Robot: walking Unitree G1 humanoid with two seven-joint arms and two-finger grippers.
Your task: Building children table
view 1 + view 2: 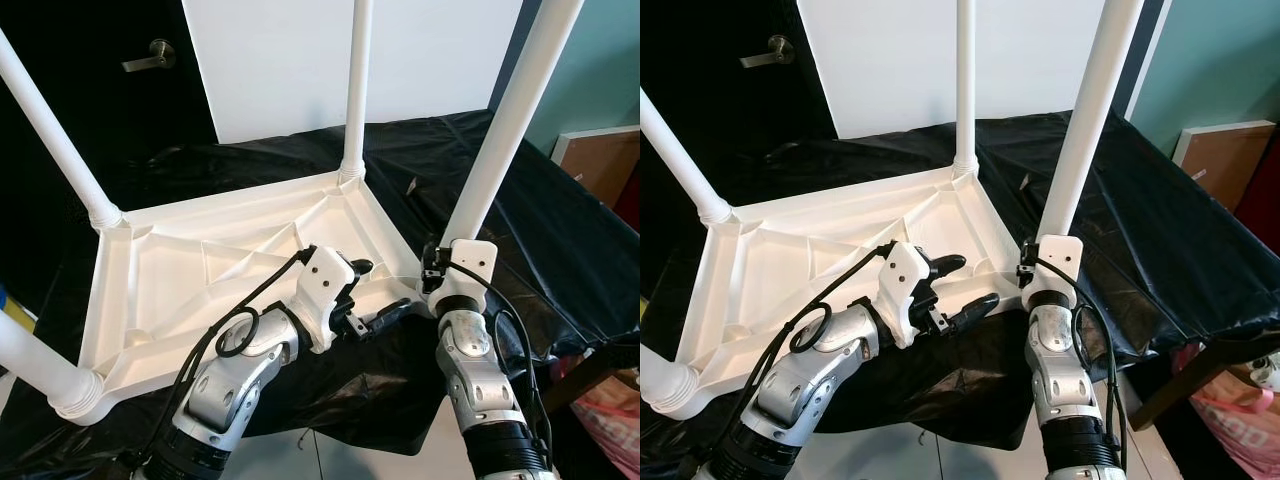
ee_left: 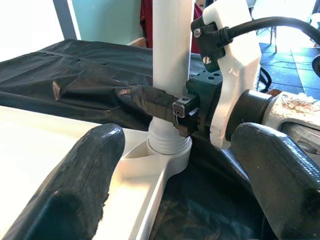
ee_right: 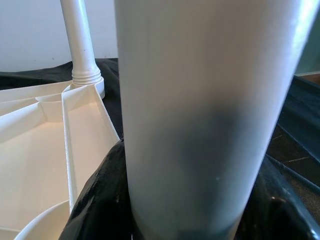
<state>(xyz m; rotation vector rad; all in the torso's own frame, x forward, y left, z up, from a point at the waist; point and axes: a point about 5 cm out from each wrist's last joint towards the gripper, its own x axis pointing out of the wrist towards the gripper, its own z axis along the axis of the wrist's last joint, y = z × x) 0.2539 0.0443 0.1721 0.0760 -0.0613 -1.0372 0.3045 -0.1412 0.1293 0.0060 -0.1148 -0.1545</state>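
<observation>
Upright legs (image 1: pixel 355 90) ring tabletop (image 1: pixel 180 270); room btwn them open.

White plastic tabletop (image 1: pixel 240 255), upside down on the black cloth (image 1: pixel 560 230), ribbed underside facing up. Four white tubular legs standing upright from the tabletop's corner sockets: far-left leg (image 1: pixel 50 135), far-right leg (image 1: pixel 355 90), near-right leg (image 1: pixel 510 110), near-left leg (image 1: pixel 30 365). Near-right corner of the tabletop lying within the cloth's front edge
</observation>
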